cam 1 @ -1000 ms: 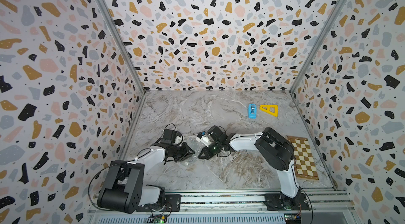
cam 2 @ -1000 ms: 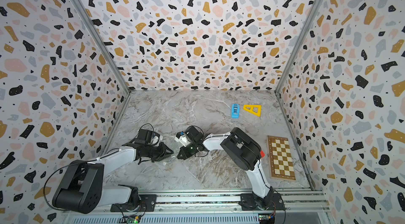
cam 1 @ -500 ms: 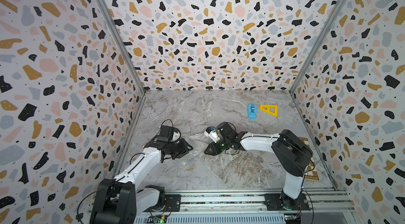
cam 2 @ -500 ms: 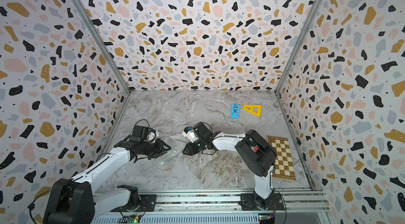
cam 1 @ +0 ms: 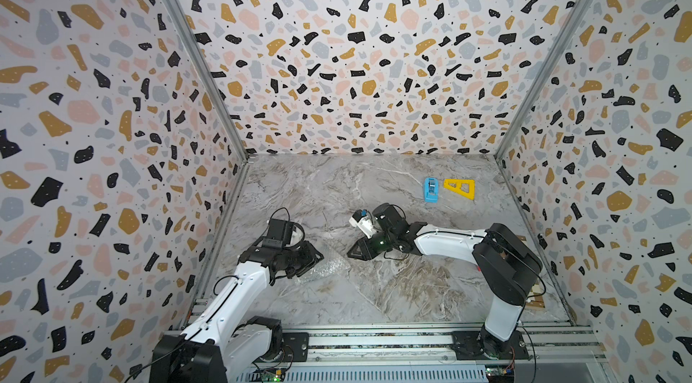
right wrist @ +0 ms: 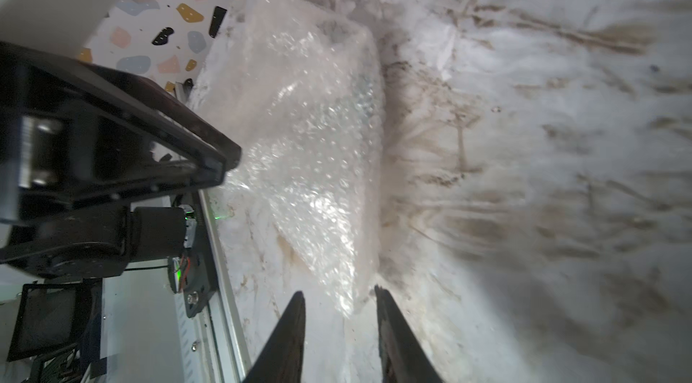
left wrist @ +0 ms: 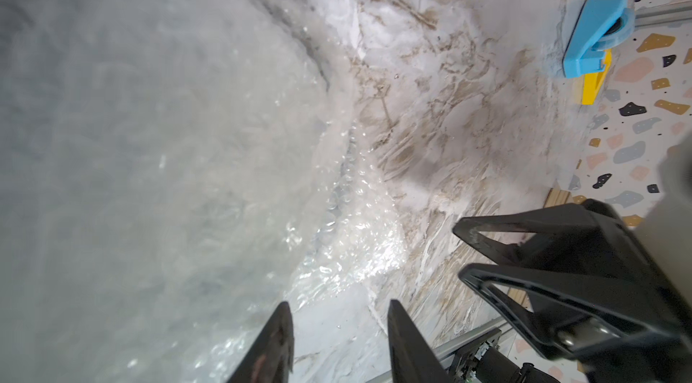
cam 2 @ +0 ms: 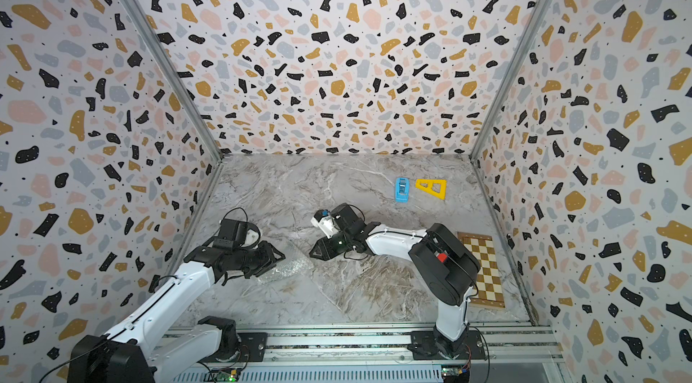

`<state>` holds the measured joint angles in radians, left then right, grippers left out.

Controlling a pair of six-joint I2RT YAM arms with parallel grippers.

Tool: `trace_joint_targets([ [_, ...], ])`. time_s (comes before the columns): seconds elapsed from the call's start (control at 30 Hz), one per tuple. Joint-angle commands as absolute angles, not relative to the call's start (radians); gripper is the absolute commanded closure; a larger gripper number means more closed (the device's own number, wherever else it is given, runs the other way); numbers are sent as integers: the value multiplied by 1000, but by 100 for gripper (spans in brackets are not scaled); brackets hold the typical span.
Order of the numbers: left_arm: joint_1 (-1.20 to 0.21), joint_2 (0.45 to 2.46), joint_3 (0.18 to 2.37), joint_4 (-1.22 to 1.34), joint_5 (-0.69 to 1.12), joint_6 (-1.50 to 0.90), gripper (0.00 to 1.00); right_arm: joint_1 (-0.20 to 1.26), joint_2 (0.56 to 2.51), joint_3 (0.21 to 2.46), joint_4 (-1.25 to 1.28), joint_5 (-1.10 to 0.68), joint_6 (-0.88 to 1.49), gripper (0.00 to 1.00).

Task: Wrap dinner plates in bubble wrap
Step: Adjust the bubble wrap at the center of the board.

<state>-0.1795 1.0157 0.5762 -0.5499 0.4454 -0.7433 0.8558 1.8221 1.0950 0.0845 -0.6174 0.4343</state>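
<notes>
One bundle of bubble wrap [cam 1: 325, 267] lies crumpled on the marble tabletop [cam 1: 393, 287], over towards the robot's left and not far from the front rail [cam 1: 374, 342]. From above, in both top views, the bubble wrap shows only as a small glossy patch. Close up from the right wrist it is a cloudy, folded heap with its bubbles catching the light [right wrist: 310, 137]. I can't make out whether a plate sits inside it, because the layers are too milky to see through.

The left gripper [cam 1: 318, 255] hangs low just beside the bundle, at its left edge. From its own wrist camera its fingers [left wrist: 279, 340] stand apart, with wrap and bare marble showing in the gap and nothing pinched. The right gripper [cam 1: 354, 252] faces it from the other side of the bundle, a little way off. Its jaws are parted too, and a corner of the wrap reaches into the gap between them [right wrist: 339, 297] without being clamped.

Further back, near the rear wall, a blue plastic item [cam 1: 430, 190] and a yellow triangle [cam 1: 460, 188] lie side by side, well apart from the wrap. A chessboard [cam 2: 483, 269] lies flat along the right wall, partly behind the right arm's elbow.
</notes>
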Motion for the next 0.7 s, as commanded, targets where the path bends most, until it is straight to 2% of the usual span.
trace_joint_targets([
  [0.0, -179, 995, 539, -542, 419, -768, 58, 895, 1876, 1167, 168, -661, 468, 68],
  [0.3, -166, 1034, 505, -520, 394, -761, 58, 956, 2111, 1290, 266, -724, 556, 73],
  [0.67, -64, 994, 517, -567, 405, -730, 56, 959, 2172, 1326, 73, -561, 488, 75],
])
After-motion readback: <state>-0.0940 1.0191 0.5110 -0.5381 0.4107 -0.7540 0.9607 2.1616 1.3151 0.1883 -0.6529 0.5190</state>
